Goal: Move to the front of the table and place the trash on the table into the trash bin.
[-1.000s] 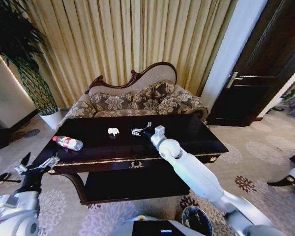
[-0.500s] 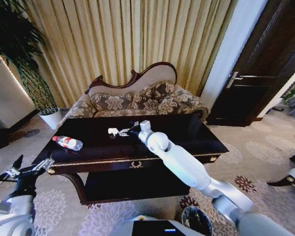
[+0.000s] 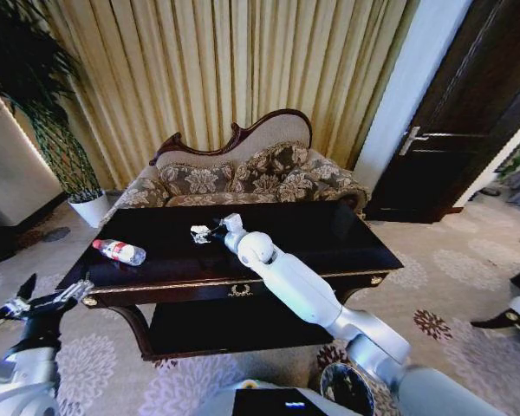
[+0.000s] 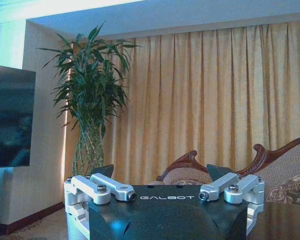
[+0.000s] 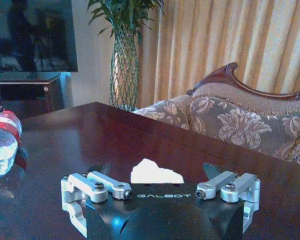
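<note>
Right hand [image 3: 210, 231] spread around white scrap [image 5: 155, 172]; bottle [image 3: 119, 251] lengthwise along table [image 3: 329, 238].

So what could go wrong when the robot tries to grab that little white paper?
The white scrap is small and light, sitting between the open fingers of the right gripper, so it might get nudged along the glossy table instead of being pinched. The trash bin sits low beside the robot's base, so the scrap could drop on the way. The bottle lies on its side and might roll.
</note>
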Available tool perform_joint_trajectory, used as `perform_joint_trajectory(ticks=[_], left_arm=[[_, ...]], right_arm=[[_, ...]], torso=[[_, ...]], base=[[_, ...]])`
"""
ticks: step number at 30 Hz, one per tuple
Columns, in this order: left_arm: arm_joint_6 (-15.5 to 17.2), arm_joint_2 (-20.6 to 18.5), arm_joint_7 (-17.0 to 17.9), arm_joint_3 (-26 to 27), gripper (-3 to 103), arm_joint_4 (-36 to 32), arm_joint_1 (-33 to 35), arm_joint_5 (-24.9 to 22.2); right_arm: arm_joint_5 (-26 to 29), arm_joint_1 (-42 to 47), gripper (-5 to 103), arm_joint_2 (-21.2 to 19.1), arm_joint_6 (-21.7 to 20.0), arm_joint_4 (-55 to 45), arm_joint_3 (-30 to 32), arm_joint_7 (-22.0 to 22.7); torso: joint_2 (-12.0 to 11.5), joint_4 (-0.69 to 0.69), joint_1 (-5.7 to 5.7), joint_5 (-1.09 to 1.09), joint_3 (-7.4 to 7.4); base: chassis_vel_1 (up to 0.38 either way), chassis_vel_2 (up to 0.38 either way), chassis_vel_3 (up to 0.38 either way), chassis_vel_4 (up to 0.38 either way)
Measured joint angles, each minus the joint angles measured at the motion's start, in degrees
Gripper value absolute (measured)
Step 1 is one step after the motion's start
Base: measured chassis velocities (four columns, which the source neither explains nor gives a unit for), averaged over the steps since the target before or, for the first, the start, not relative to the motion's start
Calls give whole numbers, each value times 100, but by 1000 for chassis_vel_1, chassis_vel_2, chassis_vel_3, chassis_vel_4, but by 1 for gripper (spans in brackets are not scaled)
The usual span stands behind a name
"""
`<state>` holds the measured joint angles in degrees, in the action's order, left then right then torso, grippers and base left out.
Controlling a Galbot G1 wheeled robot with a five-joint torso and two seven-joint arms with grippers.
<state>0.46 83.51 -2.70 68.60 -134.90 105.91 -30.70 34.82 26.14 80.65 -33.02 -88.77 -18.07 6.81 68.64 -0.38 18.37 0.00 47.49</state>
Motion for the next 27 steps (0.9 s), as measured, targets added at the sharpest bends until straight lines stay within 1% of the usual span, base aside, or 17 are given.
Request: perform_joint_trajectory(ticks=[1, 3, 7, 10, 13, 25, 26, 27], left_arm=[[0, 0, 0, 0, 100, 0, 0, 0], [-19, 17, -7, 16, 100, 11, -4, -15], [-23, 30, -8, 77, 100, 15, -25, -81], [-49, 31, -13, 128, 100, 27, -14, -130], [-83, 32, -20, 138, 100, 43, -1, -144], [-101, 10, -30, 132, 100, 76, -37, -197], [-101, -6, -31, 139, 100, 85, -38, -214], [-101, -12, -32, 145, 100, 90, -39, -227]], right_arm=[[0, 0, 100, 0, 0, 0, 0, 0], [-87, 12, 100, 140, -2, 210, 9, 0], [-153, 12, 100, 260, 1, 399, 39, 0], [-244, 4, 100, 424, 22, 642, 123, 0], [-279, -1, 100, 496, 38, 750, 180, 0], [-336, 98, 100, 592, 48, 938, 238, 0], [-346, 105, 103, 604, 53, 959, 239, 0], [-352, 111, 101, 609, 58, 971, 240, 0]], torso=[[0, 0, 0, 0, 0], [0, 0, 0, 0, 0], [0, 1, 0, 0, 0], [0, 1, 0, 0, 0], [0, 1, 0, 0, 0], [0, 0, 0, 0, 0], [0, 0, 0, 0, 0], [0, 1, 0, 0, 0]], base=[[0, 0, 0, 0], [0, 0, 0, 0], [0, 0, 0, 0], [0, 0, 0, 0], [0, 0, 0, 0], [0, 0, 0, 0], [0, 0, 0, 0], [0, 0, 0, 0]])
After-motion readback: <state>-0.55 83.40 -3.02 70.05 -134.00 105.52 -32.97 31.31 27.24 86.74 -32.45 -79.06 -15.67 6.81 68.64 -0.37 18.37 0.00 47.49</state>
